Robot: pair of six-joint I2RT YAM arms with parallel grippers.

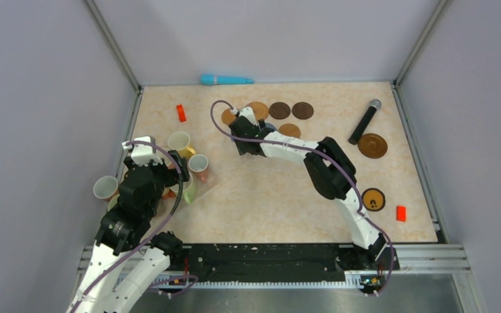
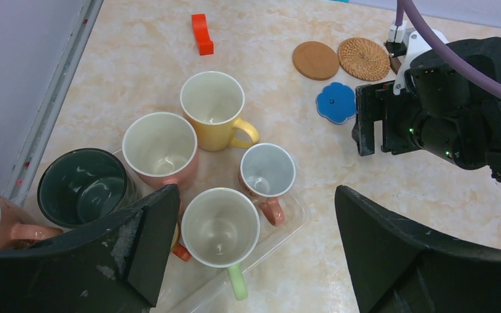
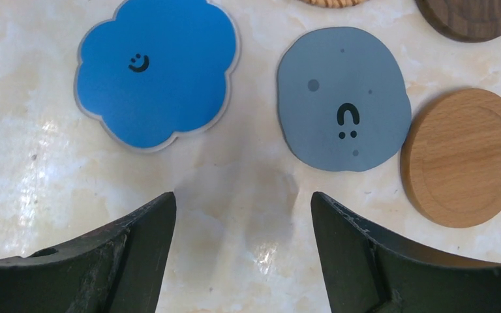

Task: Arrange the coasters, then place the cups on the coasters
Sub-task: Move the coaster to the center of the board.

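Several cups stand crowded at the table's left, among them a yellow cup (image 2: pixel 212 104), a pink cup (image 2: pixel 160 145), a dark green cup (image 2: pixel 81 186) and a green-handled cup (image 2: pixel 220 227). My left gripper (image 2: pixel 254 192) hangs open above them, holding nothing. My right gripper (image 3: pixel 242 195) is open over bare tabletop, just short of the blue scalloped coaster (image 3: pixel 156 72) and the grey-blue coaster (image 3: pixel 342 98). A light wooden coaster (image 3: pixel 463 156) lies beside those. More brown coasters (image 1: pixel 302 109) sit at the back, a big brown one (image 1: pixel 372 145) and a black-rimmed one (image 1: pixel 373 199) on the right.
Some cups sit in a clear plastic tray (image 2: pixel 287 228). A black microphone (image 1: pixel 364 121) lies at the back right. Red blocks lie at the back left (image 1: pixel 181 113) and front right (image 1: pixel 401 212). A teal object (image 1: pixel 227 79) rests against the back wall. Walls close three sides.
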